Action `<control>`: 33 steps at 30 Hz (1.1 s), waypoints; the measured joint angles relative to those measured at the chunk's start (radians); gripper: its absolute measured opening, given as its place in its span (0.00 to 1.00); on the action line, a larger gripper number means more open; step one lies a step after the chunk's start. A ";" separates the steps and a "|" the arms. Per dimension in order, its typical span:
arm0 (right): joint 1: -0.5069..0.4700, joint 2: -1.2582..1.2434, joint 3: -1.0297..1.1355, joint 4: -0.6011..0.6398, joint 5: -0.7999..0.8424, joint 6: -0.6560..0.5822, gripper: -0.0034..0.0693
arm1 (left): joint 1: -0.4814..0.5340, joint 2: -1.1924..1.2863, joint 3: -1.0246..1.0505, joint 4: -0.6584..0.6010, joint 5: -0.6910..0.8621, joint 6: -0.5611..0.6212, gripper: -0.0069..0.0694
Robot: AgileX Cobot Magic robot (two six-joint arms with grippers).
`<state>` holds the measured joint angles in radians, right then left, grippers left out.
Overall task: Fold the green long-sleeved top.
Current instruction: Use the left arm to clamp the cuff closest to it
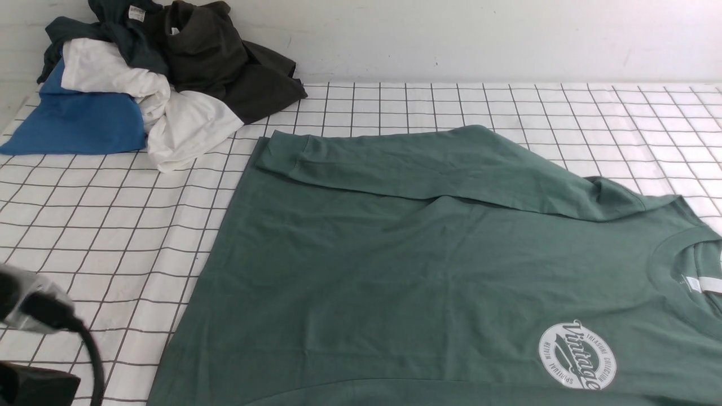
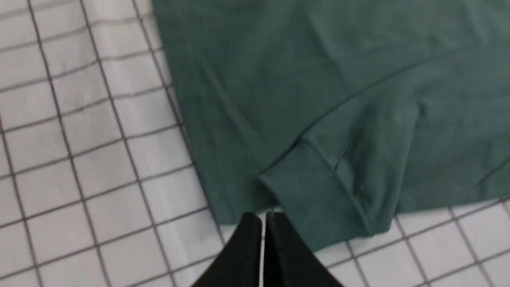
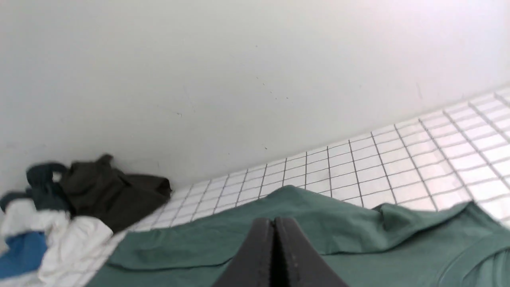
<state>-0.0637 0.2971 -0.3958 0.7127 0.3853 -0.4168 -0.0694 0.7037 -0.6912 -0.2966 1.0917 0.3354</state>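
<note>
**Both claws shut, top spread flat**

Our left claw (image 2: 263, 217) has its two fingers pressed together with only a hairline slit between them. Beyond its tips lies a ribbed cuff (image 2: 314, 199) of the top (image 1: 395, 270). We cannot tell whether the tips touch the cuff. That cuff is folded in over the body of the top, near a hem corner. The checked cloth (image 1: 113, 225) lies bare to one side of the claw.

Our right claw (image 3: 275, 223) is also closed, finger against finger, and hangs above the top. Ahead of it a sleeve (image 1: 451, 163) lies folded across the body, with more checked cloth beyond and then the wall (image 3: 239, 79). Well away from this claw, toward the robot's left by the wall, sits a pile (image 1: 141, 84) of dark, white and blue clothes.

The top lies front side up on the cloth. Its collar (image 1: 671, 265) points to the robot's right, and the round logo (image 1: 577, 355) is near the robot's side. From the front we see only part of the left claw and arm (image 1: 34, 304) low at the left, beside the top's hem.
</note>
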 joint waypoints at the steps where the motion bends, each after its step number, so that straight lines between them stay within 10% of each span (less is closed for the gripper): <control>1: 0.000 0.070 -0.061 -0.024 0.060 -0.030 0.03 | -0.027 0.045 -0.023 0.031 0.019 -0.012 0.10; 9: 0.065 0.427 -0.316 -0.084 0.488 -0.099 0.03 | -0.271 0.314 -0.024 0.056 -0.002 -0.094 0.41; 17: 0.255 0.570 -0.318 -0.238 0.718 -0.065 0.03 | -0.293 0.558 0.087 0.060 -0.246 -0.190 0.65; 27: 0.378 0.571 -0.318 -0.569 0.774 0.184 0.03 | -0.293 0.772 0.098 0.029 -0.438 -0.221 0.65; 33: 0.379 0.571 -0.318 -0.575 0.742 0.200 0.03 | -0.293 0.804 0.090 0.043 -0.443 -0.222 0.48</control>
<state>0.3156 0.8685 -0.7141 0.1379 1.1274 -0.2168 -0.3624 1.5077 -0.6013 -0.2540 0.6489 0.1133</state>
